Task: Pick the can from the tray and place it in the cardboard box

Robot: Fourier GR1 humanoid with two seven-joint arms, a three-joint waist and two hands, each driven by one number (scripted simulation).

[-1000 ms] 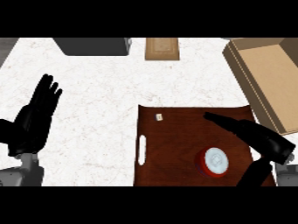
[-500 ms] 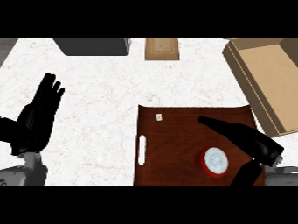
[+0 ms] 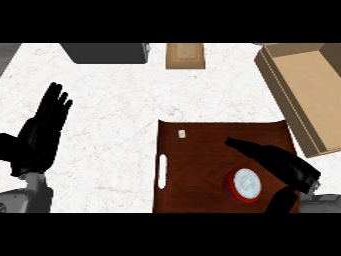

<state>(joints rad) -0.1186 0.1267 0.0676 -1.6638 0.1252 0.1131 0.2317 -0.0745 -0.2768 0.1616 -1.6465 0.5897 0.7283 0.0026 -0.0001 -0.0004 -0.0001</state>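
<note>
A red can [image 3: 245, 185] with a pale round top stands upright on the dark brown tray [image 3: 199, 160], near the tray's lower right. My right hand [image 3: 280, 161] hovers just above and to the right of the can, fingers stretched toward the upper left, open and holding nothing. The cardboard box [image 3: 313, 95] lies open at the right edge of the counter, beyond the tray. My left hand [image 3: 41, 127] rests open at the left, fingers up.
A dark grey container [image 3: 105, 52] and a small tan box [image 3: 185, 55] sit along the far edge. The tray has a white slot handle [image 3: 162, 171] on its left side and a small white speck [image 3: 181, 133] near its top.
My right hand has slid down and left over the tray, closer to the can. The left hand has barely moved.
</note>
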